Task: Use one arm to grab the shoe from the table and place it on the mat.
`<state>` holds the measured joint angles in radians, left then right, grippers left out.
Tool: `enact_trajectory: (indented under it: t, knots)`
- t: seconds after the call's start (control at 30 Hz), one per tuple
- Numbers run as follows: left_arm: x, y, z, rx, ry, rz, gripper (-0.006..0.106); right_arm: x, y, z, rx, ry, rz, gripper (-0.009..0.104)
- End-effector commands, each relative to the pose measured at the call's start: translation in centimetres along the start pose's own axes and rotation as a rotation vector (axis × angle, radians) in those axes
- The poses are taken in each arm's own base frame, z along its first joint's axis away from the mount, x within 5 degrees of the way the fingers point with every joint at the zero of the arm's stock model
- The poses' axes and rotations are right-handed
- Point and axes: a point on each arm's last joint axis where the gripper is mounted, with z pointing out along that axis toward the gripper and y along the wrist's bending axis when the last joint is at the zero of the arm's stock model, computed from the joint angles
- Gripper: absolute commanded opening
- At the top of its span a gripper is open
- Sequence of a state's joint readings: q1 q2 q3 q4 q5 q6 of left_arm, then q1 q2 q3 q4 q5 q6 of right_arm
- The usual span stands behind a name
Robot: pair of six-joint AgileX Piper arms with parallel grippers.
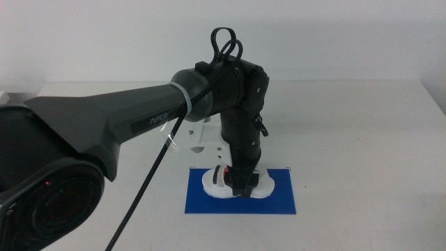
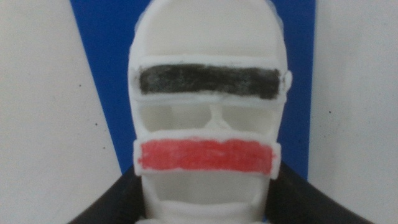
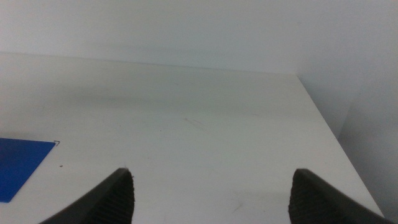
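Note:
The white shoe (image 1: 214, 183) with black and red straps lies on the blue mat (image 1: 279, 199) near the table's front middle. The left arm (image 1: 125, 122) reaches in from the left and bends down, and its gripper (image 1: 244, 187) is over the shoe's middle. In the left wrist view the shoe (image 2: 208, 112) fills the picture over the mat (image 2: 102, 50), and the two dark jaws of the left gripper (image 2: 205, 214) press against its sides. The right gripper (image 3: 211, 186) is open and empty over bare table, out of the middle view.
The white table (image 1: 362, 139) spreads around the mat on all sides. The right wrist view shows the mat's corner (image 3: 18, 162) and the table's far edge and right edge (image 3: 323, 118). The left arm's black cable (image 1: 150, 185) hangs in front.

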<state>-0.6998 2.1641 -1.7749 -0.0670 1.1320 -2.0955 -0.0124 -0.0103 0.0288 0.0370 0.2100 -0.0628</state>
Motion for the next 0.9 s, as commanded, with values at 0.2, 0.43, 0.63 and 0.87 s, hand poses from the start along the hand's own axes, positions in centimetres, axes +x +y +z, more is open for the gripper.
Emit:
enact_trajectory:
  t: [0.2,0.43,0.63,0.87]
  knots:
    - [0.7,-0.2,-1.5,0.031,0.044,-0.025,-0.001,-0.6,-0.1,-0.2,0.01,-0.097,-0.017,0.064]
    - [0.8,-0.4,-1.3,0.048,0.056,-0.027,-0.001,-0.6,-0.1,-0.2,0.01,-0.097,-0.017,0.064]
    - [1.0,-0.5,-1.3,0.054,0.077,-0.034,-0.001,-0.6,-0.1,-0.2,0.01,-0.097,-0.017,0.064]
    - [1.0,-0.4,-1.3,0.052,0.082,-0.036,0.078,-0.6,-0.1,-0.2,0.01,-0.097,-0.017,0.064]
